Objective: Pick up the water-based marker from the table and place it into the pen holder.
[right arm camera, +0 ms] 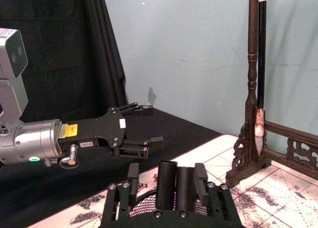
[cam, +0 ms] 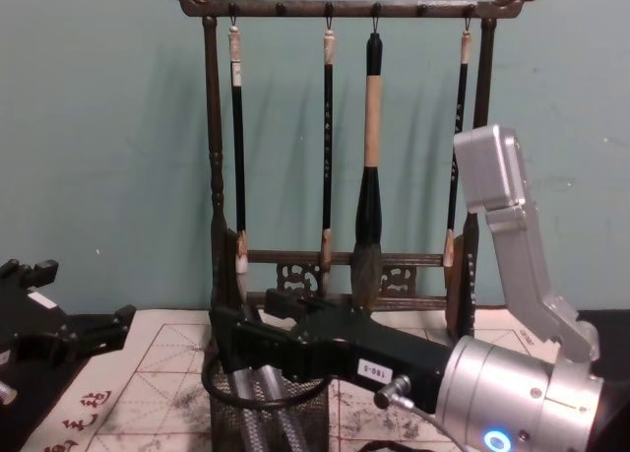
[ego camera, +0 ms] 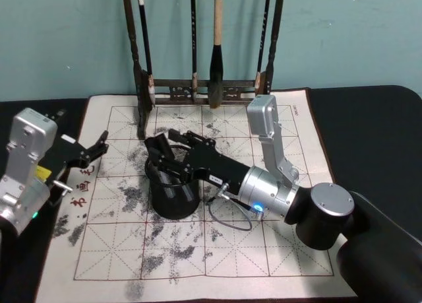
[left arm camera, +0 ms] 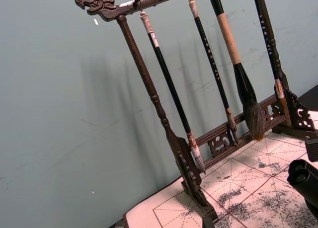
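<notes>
The pen holder (ego camera: 173,199) is a black mesh cup standing on the mat left of centre. My right gripper (ego camera: 168,154) hovers right over its mouth, open. In the right wrist view two dark barrels stand upright between the fingers, above the holder's mesh (right arm camera: 146,204). I take one for the water-based marker (right arm camera: 166,183), but cannot tell which. Neither finger visibly presses on them. From the chest, two grey barrels (cam: 254,403) lean inside the holder (cam: 315,413) under the right gripper (cam: 251,336). My left gripper (ego camera: 99,150) hangs open and empty at the mat's left edge, clear of the cup.
A tall dark wooden brush rack (ego camera: 198,88) with several hanging brushes stands at the back of the mat, close behind the holder. The ink-stained gridded felt mat (ego camera: 264,250) lies on black cloth. A thin cable loop (ego camera: 231,218) lies beside the cup.
</notes>
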